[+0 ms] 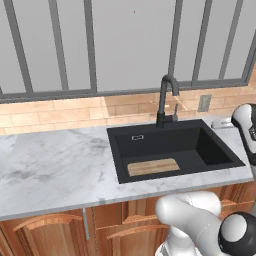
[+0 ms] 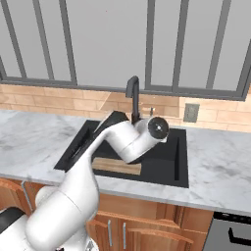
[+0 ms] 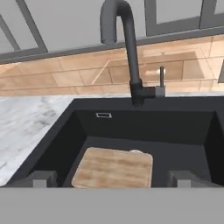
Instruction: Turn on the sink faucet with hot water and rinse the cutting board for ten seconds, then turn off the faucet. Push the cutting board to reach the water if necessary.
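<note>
- The grey-veined white marble counter runs along the left of the left base view, with arched brown wooden cabinet doors below its front edge.
- Behind the counter, a tan brick backsplash meets a large window with dark grey bars.
- The large rectangular matte black sink is set into the counter; a small pale overflow slot shows on its back wall.
- The small flat light tan wooden cutting board lies flat on the basin floor, toward the front and left of the middle, well short of the spot under the spout; its far right corner partly covers a small pale drain.
- The tall matte black gooseneck sink faucet stands at the middle of the back rim, its spout arched toward the basin, and its thin lever stands upright just right of the base.
- No stream falls from the spout.
- The two-finger gripper hangs above the front of the sink, its dark fingertips spread wide apart and grasping nothing, the board between them in the hand view.
- A grey wall outlet sits on the backsplash to the right of the faucet.
</note>
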Controlling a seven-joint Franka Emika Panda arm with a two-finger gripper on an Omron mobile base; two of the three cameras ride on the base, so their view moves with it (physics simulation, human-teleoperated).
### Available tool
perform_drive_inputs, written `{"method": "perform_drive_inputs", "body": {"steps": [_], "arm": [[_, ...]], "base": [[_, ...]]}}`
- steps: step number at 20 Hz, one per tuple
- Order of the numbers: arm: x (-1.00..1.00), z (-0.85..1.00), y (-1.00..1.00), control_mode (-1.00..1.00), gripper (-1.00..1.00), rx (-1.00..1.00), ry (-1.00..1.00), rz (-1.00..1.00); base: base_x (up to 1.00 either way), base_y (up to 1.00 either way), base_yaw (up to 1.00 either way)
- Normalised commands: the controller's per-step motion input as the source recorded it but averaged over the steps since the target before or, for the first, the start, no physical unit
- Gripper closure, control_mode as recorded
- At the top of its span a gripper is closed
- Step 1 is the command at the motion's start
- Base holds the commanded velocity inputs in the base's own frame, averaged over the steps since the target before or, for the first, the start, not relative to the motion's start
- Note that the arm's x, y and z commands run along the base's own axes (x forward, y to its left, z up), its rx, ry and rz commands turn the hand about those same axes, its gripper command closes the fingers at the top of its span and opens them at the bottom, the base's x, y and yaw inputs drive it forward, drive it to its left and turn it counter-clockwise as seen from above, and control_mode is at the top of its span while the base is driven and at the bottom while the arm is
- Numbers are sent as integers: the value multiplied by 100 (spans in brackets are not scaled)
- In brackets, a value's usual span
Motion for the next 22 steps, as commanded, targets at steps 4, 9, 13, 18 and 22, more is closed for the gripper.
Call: {"method": "perform_drive_inputs", "body": {"steps": [4,9,13,18,22], "arm": [[22,-1,-28,-100,-100,12,-31,11],[32,-8,-23,-100,-100,11,-25,11],[38,-21,-23,-100,-100,4,-10,7],[46,-24,-18,-100,-100,2,-8,7],[47,-16,-14,-100,-100,2,-8,6]], "base": [[0,0,0],[0,0,0],[0,0,0],[0,0,0],[0,0,0]]}}
